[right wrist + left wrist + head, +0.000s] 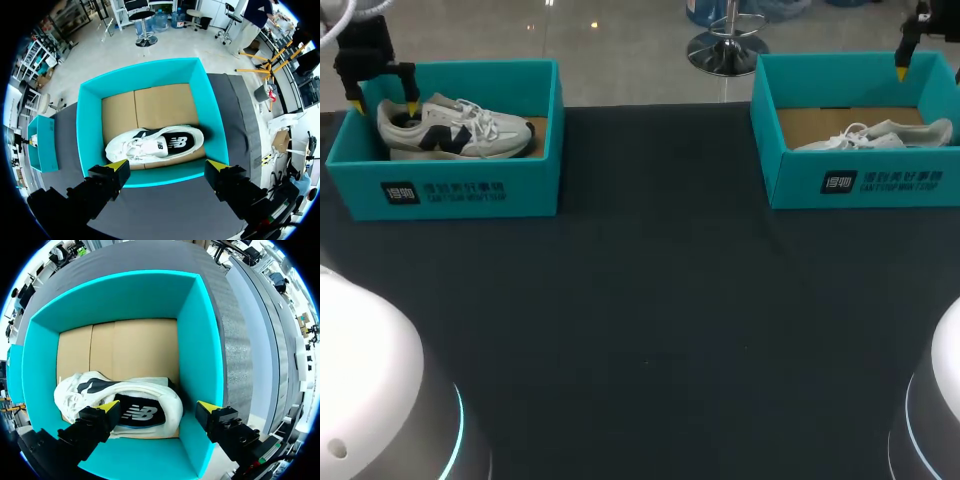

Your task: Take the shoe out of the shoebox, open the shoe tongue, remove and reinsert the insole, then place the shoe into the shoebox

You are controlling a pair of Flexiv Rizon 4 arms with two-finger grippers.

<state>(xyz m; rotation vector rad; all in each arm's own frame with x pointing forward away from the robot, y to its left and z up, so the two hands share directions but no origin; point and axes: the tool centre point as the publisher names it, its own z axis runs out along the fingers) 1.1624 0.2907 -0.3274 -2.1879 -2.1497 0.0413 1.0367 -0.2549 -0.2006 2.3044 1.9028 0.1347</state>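
Observation:
Two teal shoeboxes stand on the dark table. The left shoebox [470, 190] [195, 340] holds a white sneaker with dark side marks [455, 128] [125, 397]. My left gripper [385, 106] [157, 407] hangs open low over that sneaker's heel end, one finger above the shoe and the other above the box's side wall. The right shoebox [860, 180] [90, 125] holds a second white sneaker [875, 137] [155, 145] sitting upright. My right gripper [905, 65] [166, 167] is open, well above that box's edge, touching nothing.
Brown cardboard floors [125, 345] [150, 105] show in both boxes beside the shoes. The wide dark tabletop [650, 300] lies between and in front of the boxes. My two arm bases sit at the near corners.

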